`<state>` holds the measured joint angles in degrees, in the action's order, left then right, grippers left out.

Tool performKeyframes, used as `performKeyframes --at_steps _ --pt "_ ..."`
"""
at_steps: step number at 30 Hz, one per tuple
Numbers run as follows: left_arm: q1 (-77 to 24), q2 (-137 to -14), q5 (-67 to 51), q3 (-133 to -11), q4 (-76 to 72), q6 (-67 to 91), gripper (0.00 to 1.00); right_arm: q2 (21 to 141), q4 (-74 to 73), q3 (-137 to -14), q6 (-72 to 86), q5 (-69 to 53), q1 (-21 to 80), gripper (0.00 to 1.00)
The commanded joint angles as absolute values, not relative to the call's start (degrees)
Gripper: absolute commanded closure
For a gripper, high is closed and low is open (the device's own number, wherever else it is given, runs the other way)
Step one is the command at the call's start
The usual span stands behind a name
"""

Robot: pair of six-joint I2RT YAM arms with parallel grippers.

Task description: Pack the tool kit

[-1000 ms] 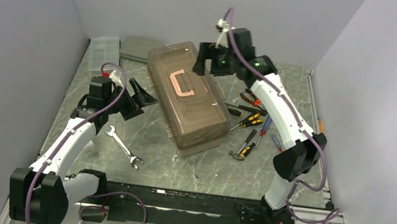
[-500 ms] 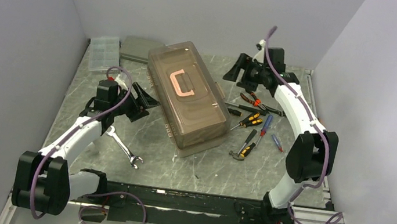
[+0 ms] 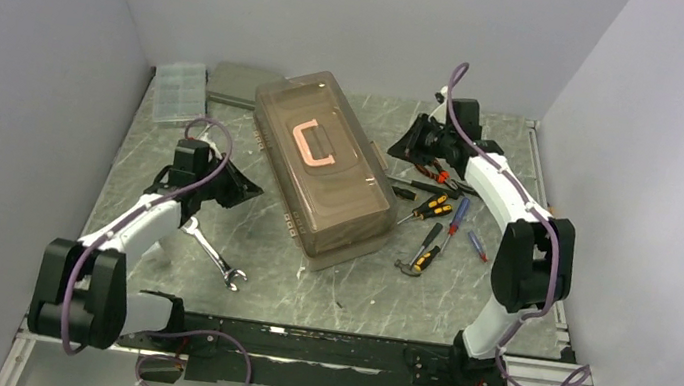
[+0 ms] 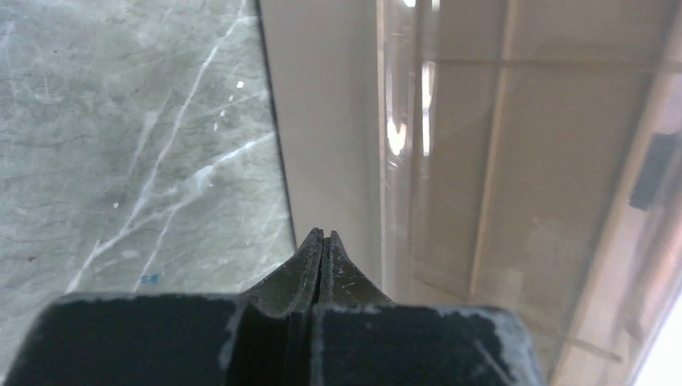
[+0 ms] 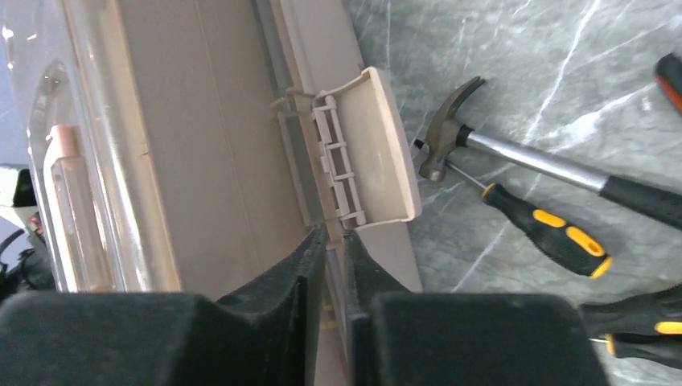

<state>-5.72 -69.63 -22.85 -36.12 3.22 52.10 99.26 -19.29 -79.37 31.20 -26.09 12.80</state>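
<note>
Packing a tool kit; nothing is packed yet. Nearest, a wrench [image 3: 213, 254] lies on the bench [image 3: 354, 296], behind and to the outer side of the left fingers [image 4: 322, 235]. These are pressed fully together and hold nothing; their tips point at the toolbox [image 3: 346, 204], whose tan side wall stands just ahead of them, the smoky lid down. Beyond the box, the right fingers [image 5: 334, 237] stand a slit apart, also holding nothing, with the box's rim just past their tips. A latch [image 5: 366, 149] ahead of them is flipped open. To their right a hammer [image 5: 515, 161] and a screwdriver [image 5: 547, 229] lie loose on the bench.

Likely hazards: closed left fingers can only push, so pressing on the wall may slide the box into the tools beyond it. The right slit looks too narrow to take the lid's edge, so the tips may skid off smooth plastic. Whether the left-side latch is free cannot be told; if fastened, lifting would twist the lid.
</note>
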Motion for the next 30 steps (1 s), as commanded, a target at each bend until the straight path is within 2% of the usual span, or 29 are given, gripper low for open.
performKeyframes --at_steps 1,3,4,18,30 --pt "-5.98 -74.6 -22.76 -38.67 0.47 51.28 1.0 100.49 -14.13 -78.4 31.64 -27.3 15.03 0.91" --pt "-5.99 -77.29 -23.09 -39.06 -1.86 51.48 1.0 101.04 -13.59 -78.37 31.75 -27.45 16.34 1.0" --pt "-5.99 -78.68 -23.53 -39.51 -2.97 51.55 1.0 101.16 -13.33 -78.39 31.92 -27.61 16.95 1.0" --pt "-6.77 -97.07 -29.85 -55.56 -2.69 48.36 1.0 92.58 -11.81 -76.06 34.55 -24.48 28.47 1.0" --pt "-9.93 -96.38 -28.17 -56.3 -2.29 48.62 1.0 94.4 -10.9 -81.25 36.88 -26.86 31.16 1.0"
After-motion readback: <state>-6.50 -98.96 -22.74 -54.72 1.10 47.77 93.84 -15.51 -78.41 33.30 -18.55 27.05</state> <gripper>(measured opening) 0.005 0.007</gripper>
